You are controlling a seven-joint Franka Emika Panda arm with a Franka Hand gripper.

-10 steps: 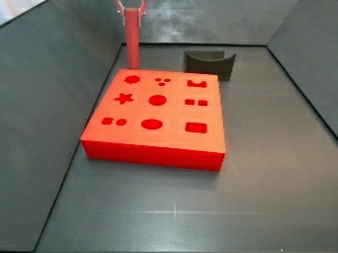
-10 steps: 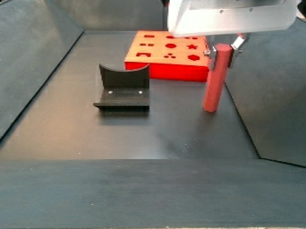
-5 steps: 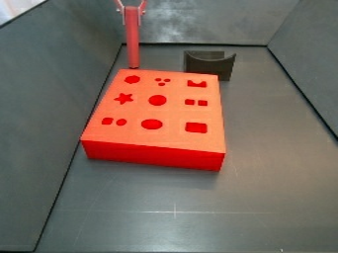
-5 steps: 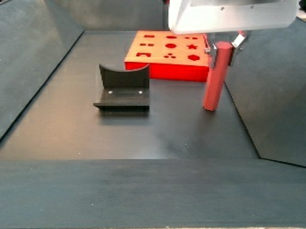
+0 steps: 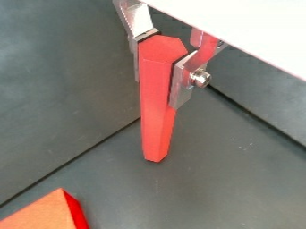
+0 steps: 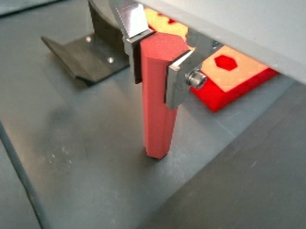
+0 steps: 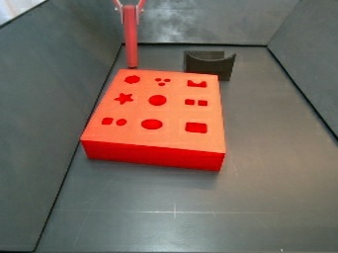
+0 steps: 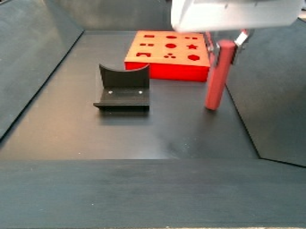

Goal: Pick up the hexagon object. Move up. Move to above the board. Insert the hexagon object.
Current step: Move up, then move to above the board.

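The hexagon object, a long red-pink rod, shows in both wrist views (image 5: pixel 157 107) (image 6: pixel 157 107) and in both side views (image 7: pixel 130 38) (image 8: pixel 216 79). It hangs upright. My gripper (image 5: pixel 164 58) (image 6: pixel 159 56) is shut on its upper end, with the silver fingers (image 5: pixel 183 76) pressed on opposite faces. The gripper also shows in both side views (image 7: pixel 129 5) (image 8: pixel 227 38). The rod's lower end is at or just above the floor, beside the board and not over it. The board (image 7: pixel 156 114) (image 8: pixel 167 54) is bright red with shaped holes. Parts of it show in both wrist views (image 5: pixel 48 210) (image 6: pixel 233 72).
The dark fixture stands on the floor near the board (image 7: pixel 211 62) (image 8: pixel 122 88) and also shows in a wrist view (image 6: pixel 84 54). Grey walls close in the floor on the sides and at the back.
The gripper and the held rod have shifted slightly, a little upward and sideways in a side view. The board and the fixture have not moved.
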